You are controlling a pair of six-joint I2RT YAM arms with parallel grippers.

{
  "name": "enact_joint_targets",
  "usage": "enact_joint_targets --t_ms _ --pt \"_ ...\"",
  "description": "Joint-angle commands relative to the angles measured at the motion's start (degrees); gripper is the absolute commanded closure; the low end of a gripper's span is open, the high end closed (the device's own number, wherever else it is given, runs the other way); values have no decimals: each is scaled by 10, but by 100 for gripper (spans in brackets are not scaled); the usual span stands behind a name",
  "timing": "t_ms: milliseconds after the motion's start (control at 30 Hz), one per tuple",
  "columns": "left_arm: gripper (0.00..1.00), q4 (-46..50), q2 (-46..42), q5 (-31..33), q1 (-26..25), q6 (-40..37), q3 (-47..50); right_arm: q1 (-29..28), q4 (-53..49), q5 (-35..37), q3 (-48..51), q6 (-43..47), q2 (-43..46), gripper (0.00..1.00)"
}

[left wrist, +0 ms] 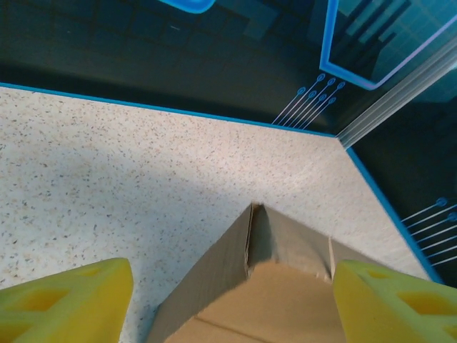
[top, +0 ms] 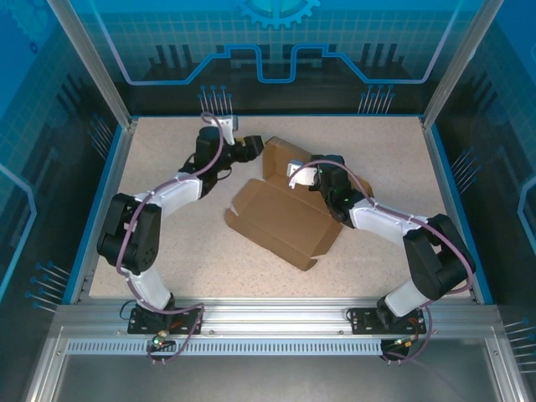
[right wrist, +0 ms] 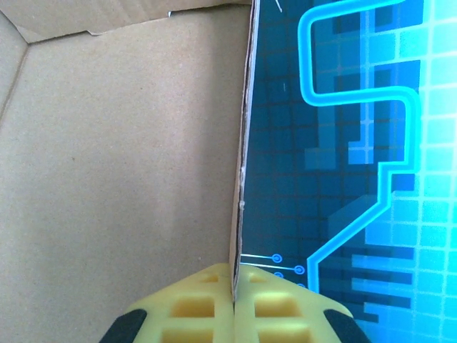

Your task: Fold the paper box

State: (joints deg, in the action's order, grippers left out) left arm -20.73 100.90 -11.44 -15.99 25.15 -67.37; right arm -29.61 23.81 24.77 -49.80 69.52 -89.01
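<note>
Brown paper box [top: 280,222] lies partly folded at mid worktop [top: 167,176], its inside bare cardboard. Right fingers [right wrist: 193,307] pinch one upright wall's edge. Left fingers [left wrist: 71,300] gape wide, straddling its far corner.

This is a robotics lab workcell, a closed test booth rather than a home or shop. A speckled tabletop [top: 167,251] with a blue rim [top: 276,116] sits inside aluminium frame posts [top: 88,63] and clear wall panels [top: 276,42] printed with blue circuit graphics. Two cabled robot arms [top: 134,234] [top: 419,251] are bolted to a slotted aluminium rail [top: 268,316].
</note>
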Motion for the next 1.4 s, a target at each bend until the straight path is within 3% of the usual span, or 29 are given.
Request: enact_joint_targets --t_ms 0,233,500,1100,1367 --pt "25 79 29 -71 3 53 -69 -9 31 15 18 49 -17 97" --pt "25 143 90 -99 3 73 -147 -15 84 25 36 73 -29 97" --pt "39 145 131 -133 3 102 -178 -19 97 28 37 76 -43 97" --pt "68 126 143 -138 2 134 -130 -29 136 33 43 83 -65 97" --pt "70 131 129 -135 5 130 -132 -32 156 35 44 93 -68 96"
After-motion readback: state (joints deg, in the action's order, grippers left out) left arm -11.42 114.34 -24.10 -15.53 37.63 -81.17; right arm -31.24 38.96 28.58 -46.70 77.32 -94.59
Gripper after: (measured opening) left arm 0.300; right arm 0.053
